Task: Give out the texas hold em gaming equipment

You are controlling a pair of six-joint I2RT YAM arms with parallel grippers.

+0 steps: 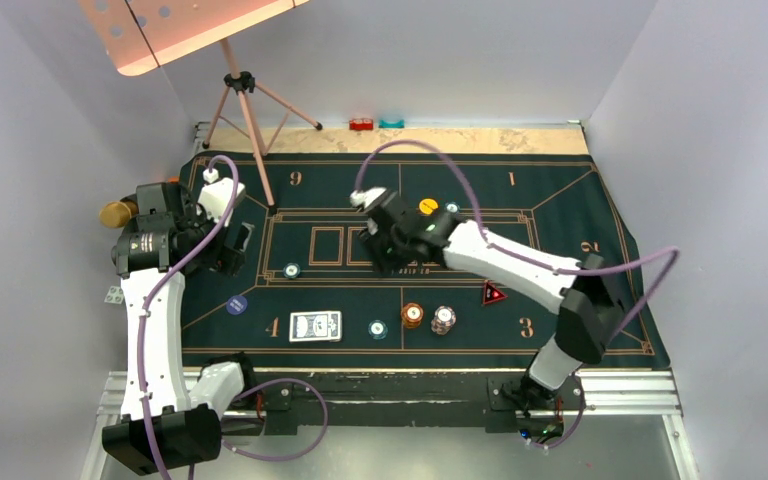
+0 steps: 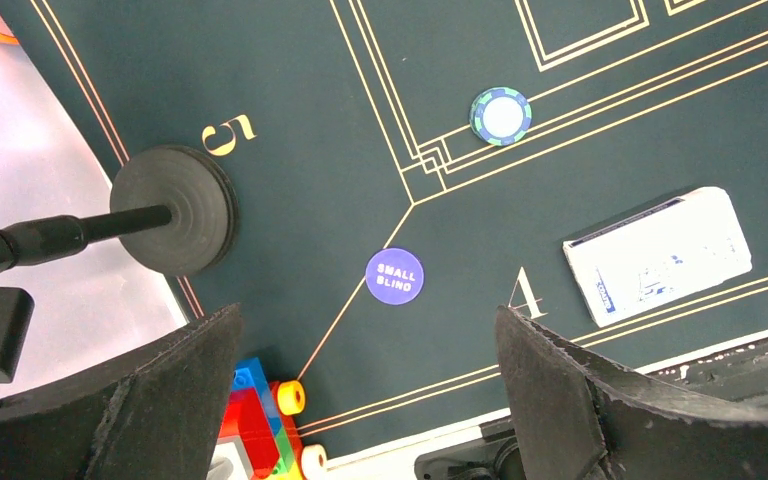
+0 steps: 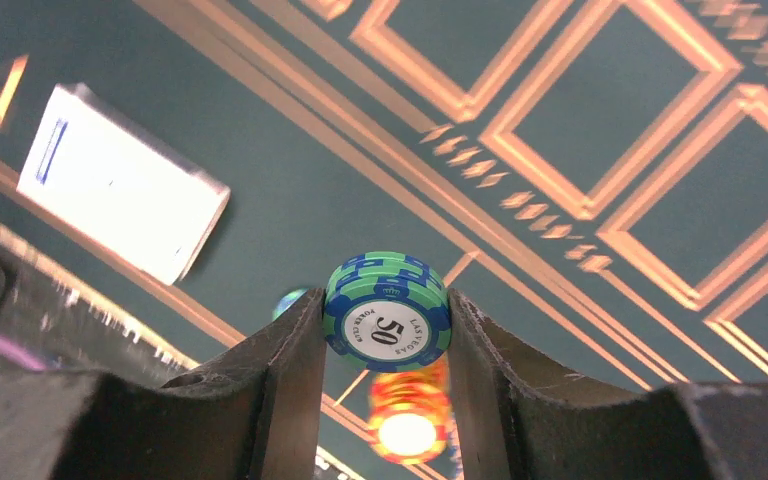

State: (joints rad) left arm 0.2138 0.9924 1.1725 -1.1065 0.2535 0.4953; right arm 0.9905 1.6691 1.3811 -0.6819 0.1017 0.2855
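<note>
A short stack of green-and-blue chips (image 3: 387,312), top face marked 50, is clamped face up between the two fingers of the right gripper (image 1: 378,247) and held clear of the felt mat (image 1: 560,200) near its centre. The right arm extends diagonally from its base with the wrist pitched down; an orange chip stack (image 3: 407,415) appears blurred below the held chips. The left gripper (image 2: 365,330) hangs at the mat's left side, fingers spread wide and holding nothing, above the blue SMALL BLIND disc (image 2: 394,276).

matt felt mat (image 1: 560,200), glossy plastic chips (image 3: 387,312)
</note>
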